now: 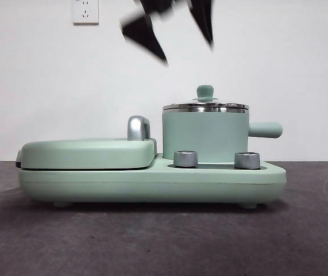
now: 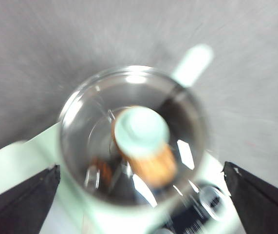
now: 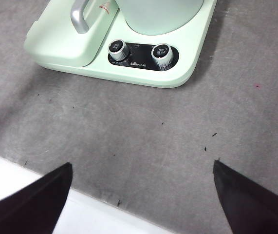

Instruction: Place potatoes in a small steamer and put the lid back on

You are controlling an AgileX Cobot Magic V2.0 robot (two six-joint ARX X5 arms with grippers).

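The small steamer stands on the right of a mint-green appliance, side handle pointing right. The glass lid sits on its steel rim, knob up. In the left wrist view the orange-brown potato shows through the lid, lying inside the pot under the knob. My left gripper hangs blurred above the lid, open, holding nothing. My right gripper is open over the bare grey table in front of the appliance.
A flat mint griddle cover with a chrome handle fills the appliance's left half. Two steel dials stand on the base before the pot. A white strip runs along the table's edge.
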